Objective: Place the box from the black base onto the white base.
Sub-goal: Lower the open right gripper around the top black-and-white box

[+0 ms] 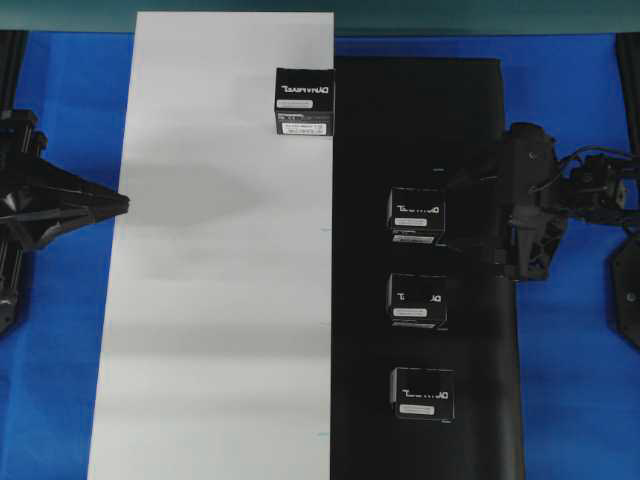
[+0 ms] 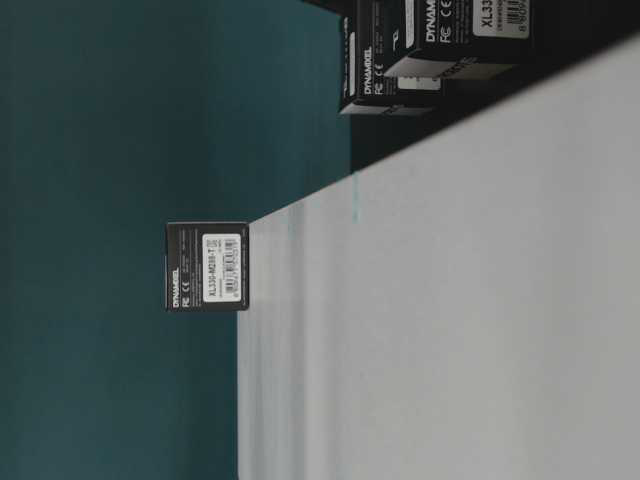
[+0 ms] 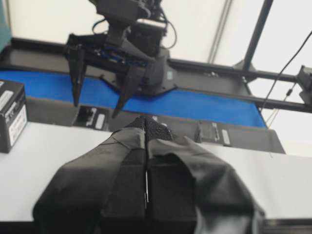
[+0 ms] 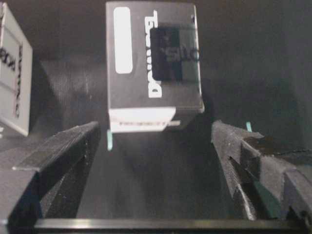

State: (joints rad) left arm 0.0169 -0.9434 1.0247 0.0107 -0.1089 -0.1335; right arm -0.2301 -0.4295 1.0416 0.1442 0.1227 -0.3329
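I am looking down at the white base lying edge to edge with the black base on the blue table. One black carton is already sitting on the white base, at its far end, right against the seam with the black sheet; from the table-level view its label side is facing the camera. Three more cartons are standing in a column on the black base. The box nearest the far end of that column is the one I am working toward, with the middle carton and the near carton lined up behind it, each apart from its neighbour.

I am holding the right gripper just beside that first box, on the side away from the white sheet, with its jaws spread wide and nothing between them. Through the right wrist camera the box is sitting straight ahead, centred between the two fingers, not yet touched by either; a neighbouring carton is showing at the left edge.

I am keeping the left gripper over the outer edge of the white base, well apart from every carton. In the left wrist view its fingers are pressed together, clenched on nothing.
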